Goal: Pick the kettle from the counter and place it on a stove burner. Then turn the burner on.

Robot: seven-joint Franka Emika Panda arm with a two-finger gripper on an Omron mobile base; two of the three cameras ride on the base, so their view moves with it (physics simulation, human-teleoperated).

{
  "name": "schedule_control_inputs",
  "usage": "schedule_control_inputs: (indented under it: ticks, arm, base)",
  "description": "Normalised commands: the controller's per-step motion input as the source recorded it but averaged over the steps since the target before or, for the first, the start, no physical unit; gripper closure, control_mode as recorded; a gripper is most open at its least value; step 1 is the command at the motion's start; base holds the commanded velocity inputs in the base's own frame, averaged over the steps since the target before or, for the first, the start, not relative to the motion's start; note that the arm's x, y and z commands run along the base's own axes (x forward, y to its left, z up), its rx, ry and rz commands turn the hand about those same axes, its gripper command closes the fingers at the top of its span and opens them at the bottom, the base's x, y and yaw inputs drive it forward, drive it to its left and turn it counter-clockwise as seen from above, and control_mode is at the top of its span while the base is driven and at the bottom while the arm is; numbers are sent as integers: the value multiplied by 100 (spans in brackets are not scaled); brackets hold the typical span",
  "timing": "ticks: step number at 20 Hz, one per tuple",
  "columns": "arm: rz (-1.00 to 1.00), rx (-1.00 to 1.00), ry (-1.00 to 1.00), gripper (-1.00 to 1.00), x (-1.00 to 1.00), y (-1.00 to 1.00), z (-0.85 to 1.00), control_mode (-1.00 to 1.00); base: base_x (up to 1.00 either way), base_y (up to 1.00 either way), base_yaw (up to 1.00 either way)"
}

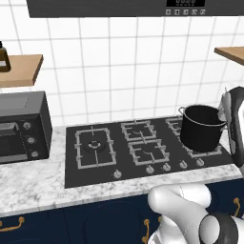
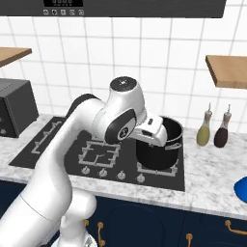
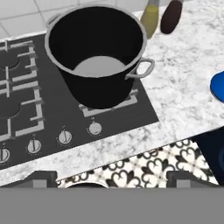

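**Kettle at the desk's right edge, gripper wide and empty above the stove**

The marbled desk (image 2: 207,193) runs above navy cabinets (image 1: 38,224), and the black cooktop (image 1: 71,176) is set into it under a white tiled wall (image 1: 119,62). The white arm (image 2: 53,178) bends over the stove in the right base view, its hand beside the big black stockpot (image 3: 98,57), which stands on the right-hand grate. The largest grate, the stove burner (image 1: 94,147), lies bare at the cooktop's left end, seen best from the left base view, which also shows a dark oven box (image 1: 24,126) on the desk to its left.

The kettle (image 2: 241,189) is a slice of bright blue at the right edge of the right base view and of the hand view, on the desk well apart from the pot. Two bottles (image 2: 213,129), one yellowish and one dark, stand behind it by the wall. Wooden shelves (image 2: 226,70) hang at both sides.

The gripper (image 3: 109,179) has its finger tips (image 3: 41,178) spread far apart at the bottom of the hand view, holding nothing, over patterned floor (image 3: 148,164).
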Motion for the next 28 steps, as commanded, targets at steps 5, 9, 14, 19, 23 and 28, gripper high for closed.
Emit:
schedule_control_inputs:
  ticks: [5,9,14,19,23,28]
  arm:
    - [-10,0,0,-100,-6,-100,0,-100]
    - [-8,0,2,-100,-1,-100,-1,-100]
    - [-10,0,7,-100,0,-100,-12,-100]
    - [-11,0,13,-100,0,-100,-35,-100]
    - [-8,0,7,-100,0,-100,-41,-100]
    - [-4,0,1,-100,0,-100,-43,-100]
  base:
    - [0,0,0]
    - [0,0,0]
    - [0,0,0]
    - [0,0,0]
    - [0,0,0]
    - [0,0,0]
